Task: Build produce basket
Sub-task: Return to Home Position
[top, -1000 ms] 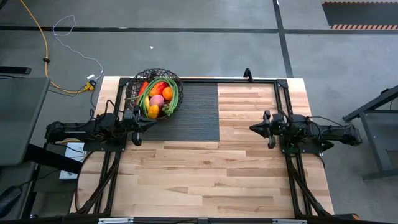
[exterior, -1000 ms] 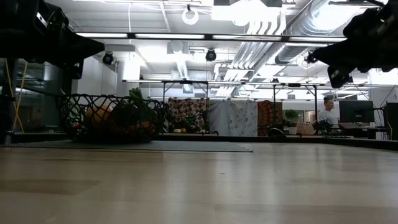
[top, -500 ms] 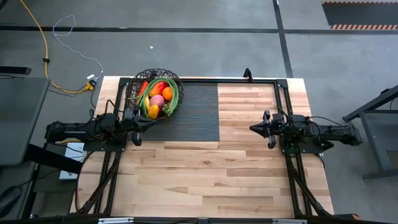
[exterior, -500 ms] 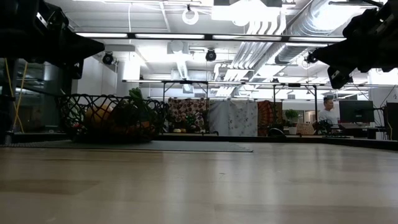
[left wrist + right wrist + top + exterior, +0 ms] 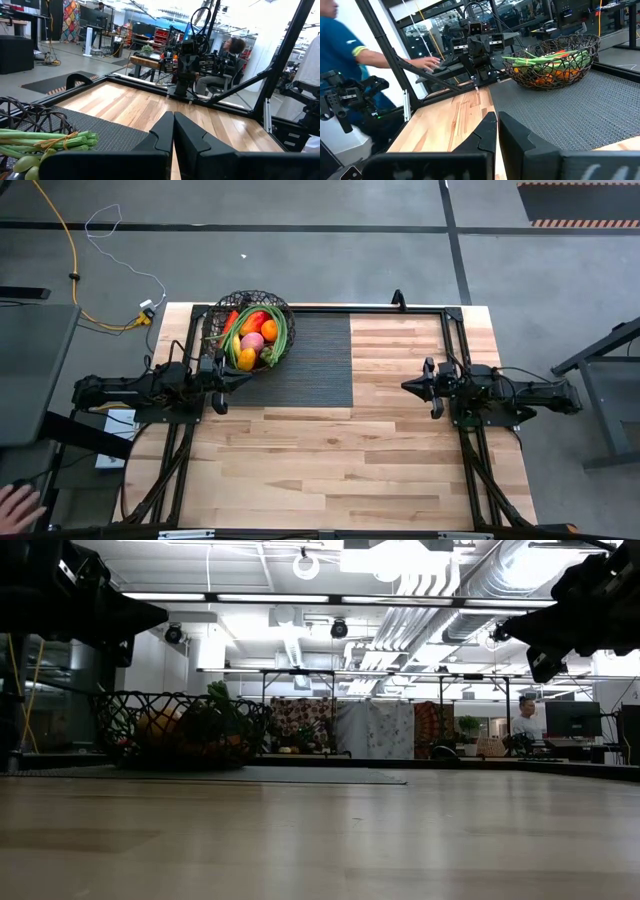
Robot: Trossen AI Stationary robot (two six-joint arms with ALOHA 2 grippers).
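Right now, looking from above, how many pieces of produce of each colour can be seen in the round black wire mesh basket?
Red pieces: 2
Orange to orange-yellow round fruits: 2
Pink round fruit: 1
Bundle of long green stalks: 1
Yellow piece: 1
Green knobbly piece: 1
Total: 8 showing in the basket; more may lie hidden beneath.

A hand point(image 5: 14, 505), seemingly a person's, and the basket point(image 5: 37, 116) are each cut off by a picture's edge.
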